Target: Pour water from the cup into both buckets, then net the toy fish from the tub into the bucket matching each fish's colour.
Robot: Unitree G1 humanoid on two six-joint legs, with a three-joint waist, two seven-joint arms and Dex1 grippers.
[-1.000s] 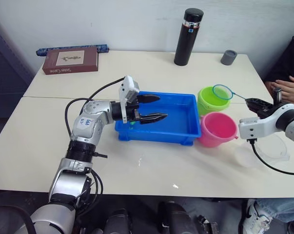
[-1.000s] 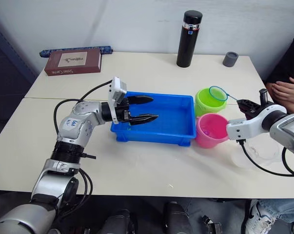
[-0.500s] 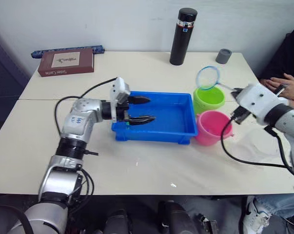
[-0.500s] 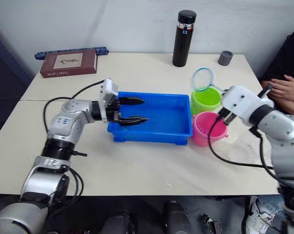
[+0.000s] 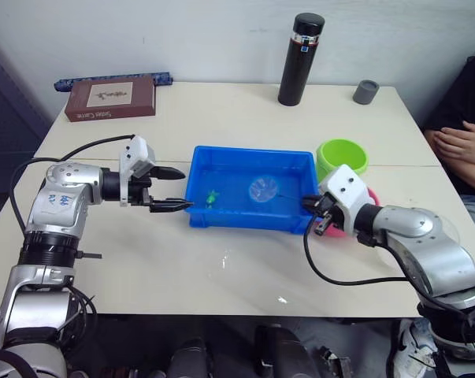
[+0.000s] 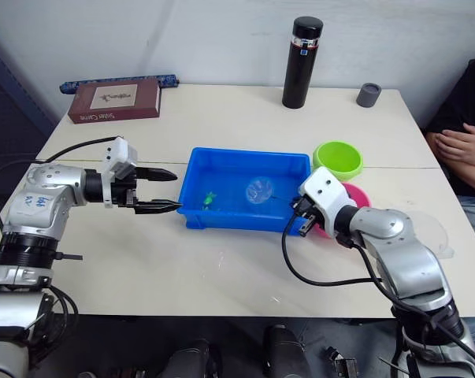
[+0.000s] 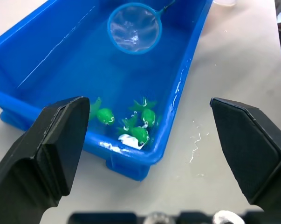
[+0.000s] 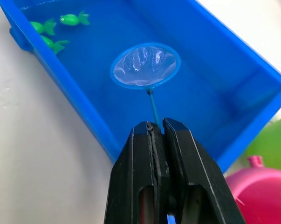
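This is looking like an office or meeting room being used as a robot test space. Two plain cream tables point(image 5: 245, 276) are standing pushed together against a bare white wall point(image 5: 182, 31). A boxed book point(image 5: 111, 98) and a long dark blue case point(image 5: 111, 79) are lying at the far left corner, a tall black flask point(image 5: 298, 59) is standing near the far edge, and a small grey cap point(image 5: 365, 91) is sitting toward the far right corner. A person point(image 5: 462, 146) is sitting at the right edge, hands folded.
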